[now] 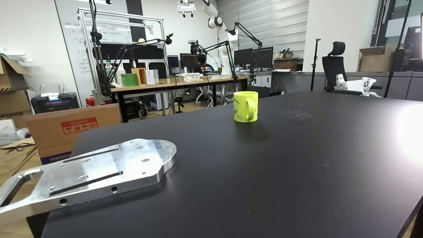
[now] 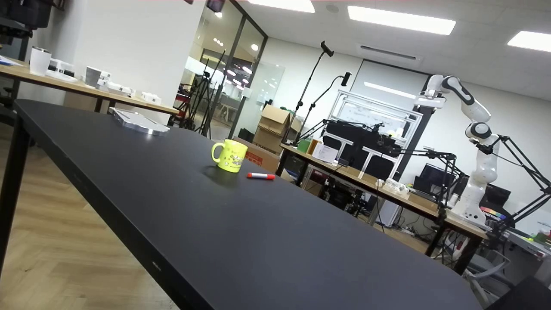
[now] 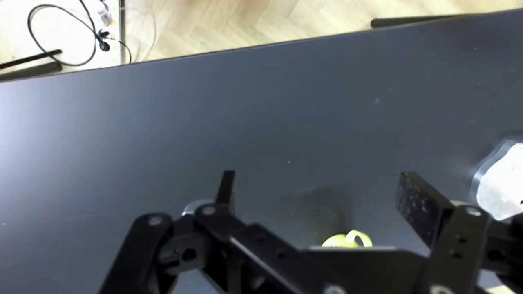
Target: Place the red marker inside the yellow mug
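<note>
The yellow mug (image 1: 241, 107) stands upright on the black table in both exterior views; it also shows in an exterior view (image 2: 233, 156) with its handle to the left. The red marker (image 2: 261, 176), with a white middle band, lies on the table beside the mug, a short gap apart. In the wrist view the marker does not show, and only part of the mug (image 3: 337, 241) and its handle appear above the gripper's body. My gripper (image 3: 316, 173) is open, with nothing between its fingers, high above the table. Two dark shapes at an exterior view's top edge may be its fingertips.
The black table (image 1: 281, 172) carries a silver metal plate (image 1: 115, 162) at one end, which also shows in the wrist view (image 3: 502, 181). The mug and marker are near a long table edge. Cardboard boxes (image 2: 273, 125) stand on the floor beyond.
</note>
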Motion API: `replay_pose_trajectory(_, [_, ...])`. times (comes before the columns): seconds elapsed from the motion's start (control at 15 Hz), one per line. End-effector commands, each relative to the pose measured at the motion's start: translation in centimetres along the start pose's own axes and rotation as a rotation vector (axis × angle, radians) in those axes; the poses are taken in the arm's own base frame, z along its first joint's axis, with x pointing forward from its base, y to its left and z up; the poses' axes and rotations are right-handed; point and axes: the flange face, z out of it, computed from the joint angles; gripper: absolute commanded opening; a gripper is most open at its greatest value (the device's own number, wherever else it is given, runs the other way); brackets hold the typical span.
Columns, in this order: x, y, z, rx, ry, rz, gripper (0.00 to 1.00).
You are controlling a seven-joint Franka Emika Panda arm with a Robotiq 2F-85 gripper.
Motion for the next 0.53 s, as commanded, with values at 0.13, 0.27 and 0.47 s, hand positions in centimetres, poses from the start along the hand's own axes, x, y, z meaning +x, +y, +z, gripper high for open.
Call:
replay_pose_trajectory(0.13, [7.8,3.7,-1.4,-0.102,0.182,0.1,1.0])
replay_pose_trajectory(0.27, [10.6,4.7,-1.6,-0.129,0.221,0.134,1.0])
replay_pose_trajectory(0.47, [13.4,5.9,-1.8,-0.158,0.208,0.197,1.0])
